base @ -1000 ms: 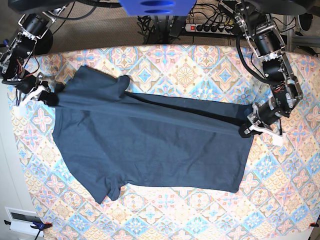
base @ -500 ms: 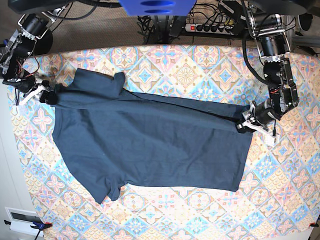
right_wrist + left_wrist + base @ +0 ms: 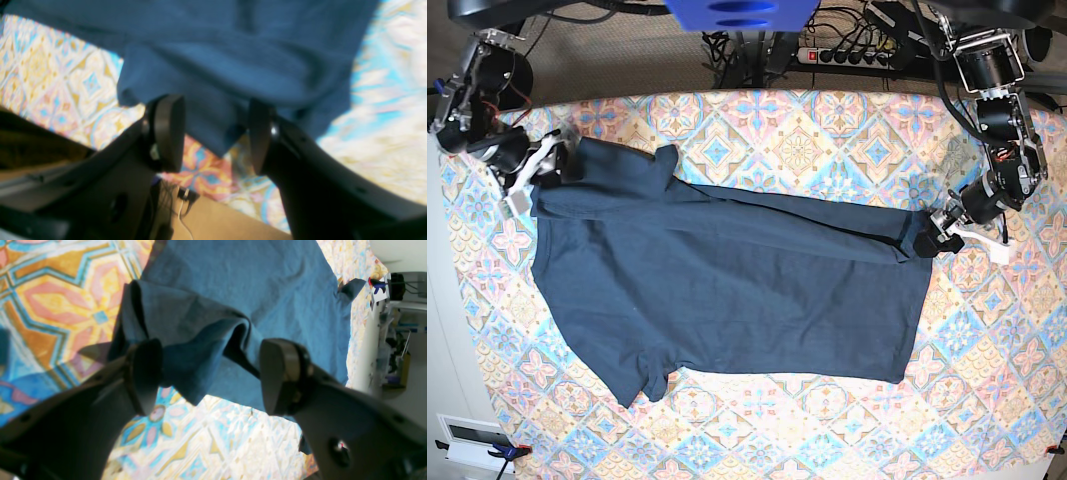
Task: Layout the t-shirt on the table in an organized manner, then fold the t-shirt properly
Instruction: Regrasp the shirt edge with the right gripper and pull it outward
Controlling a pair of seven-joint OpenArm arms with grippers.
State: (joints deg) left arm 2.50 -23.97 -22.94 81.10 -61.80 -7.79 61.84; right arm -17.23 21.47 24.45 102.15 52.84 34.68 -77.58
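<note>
The dark navy t-shirt (image 3: pixel 727 290) lies spread across the patterned table (image 3: pixel 807 140), with its far edge folded over in a long band. My left gripper (image 3: pixel 932 240) is at the shirt's right end. In the left wrist view its jaws (image 3: pixel 213 373) stand wide open around a bunched fold of the shirt (image 3: pixel 267 290). My right gripper (image 3: pixel 552 162) is at the shirt's far left corner. In the right wrist view it (image 3: pixel 213 133) is open, with a corner of the shirt (image 3: pixel 217 50) hanging between the fingers. The neck label is hidden.
A power strip with cables (image 3: pixel 847 55) lies beyond the table's far edge. A white device (image 3: pixel 472 440) sits off the table at the lower left. The table's left edge is close to my right gripper.
My right gripper has moved up and right to the shirt's far left corner. My left gripper has shifted right at the shirt's right end. The folded band looks straighter.
</note>
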